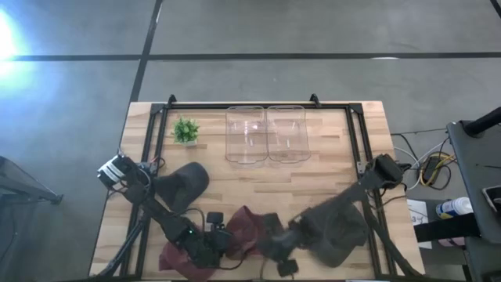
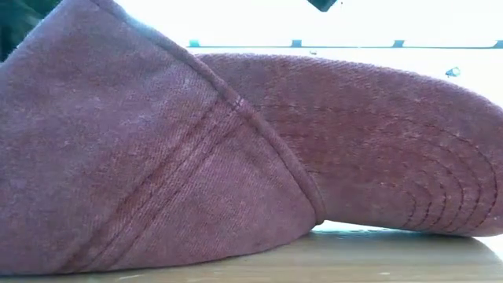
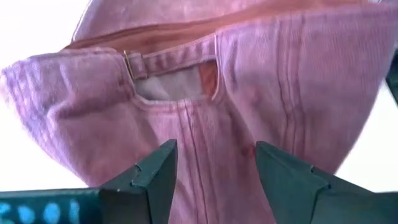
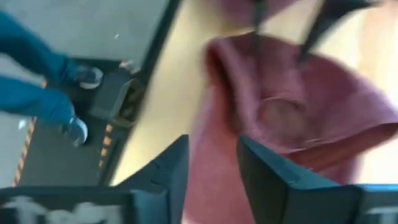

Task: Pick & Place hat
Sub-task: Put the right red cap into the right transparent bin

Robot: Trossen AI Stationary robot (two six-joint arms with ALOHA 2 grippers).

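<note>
A grey concrete floor [image 1: 78, 86] surrounds the light wooden slatted table [image 1: 329, 164] with its black frame. On the table's near edge, between the two arms, lies the faded red cotton cap [image 1: 239, 231]; in the low view it fills nearly the whole picture [image 2: 196, 157]. A dark grey cap [image 1: 337, 227] lies just beside it on the right, and another dark cap [image 1: 184, 184] sits further left. Two clear plastic bins [image 1: 266, 133] stand side by side at the far edge, near a small green plant [image 1: 185, 130]. The left gripper [image 3: 214, 180] stands spread apart at the red cap's back strap. The right gripper [image 4: 211, 168] is parted over the red fabric, holding nothing. A person's blue-clad legs [image 4: 31, 87] stand beyond the table.
</note>
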